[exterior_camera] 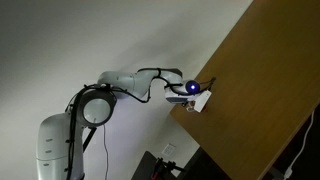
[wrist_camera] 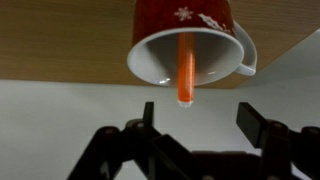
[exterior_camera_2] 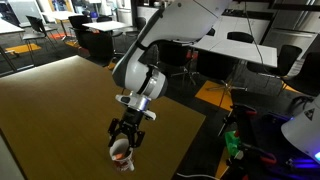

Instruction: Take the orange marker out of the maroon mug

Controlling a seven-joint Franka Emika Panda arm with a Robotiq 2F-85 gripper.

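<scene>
brown wooden tabletop (exterior_camera_2: 60, 110) holds the maroon mug (wrist_camera: 165, 18), which the wrist view puts close to one edge, where the wood gives way to a pale surface. the orange marker (wrist_camera: 186, 65) stands inside it, resting against the whitish inner wall with its end poking past the rim, so a bare stretch is free to pinch. the gripper (wrist_camera: 200, 118) hangs over the mug's mouth with its fingers spread apart and nothing between them, roughly in line with the stick, probably so it can drop around that exposed end. in an exterior view the arm (exterior_camera_2: 150, 60) reaches down just above the mug. the pull-out looks not yet begun.
</scene>
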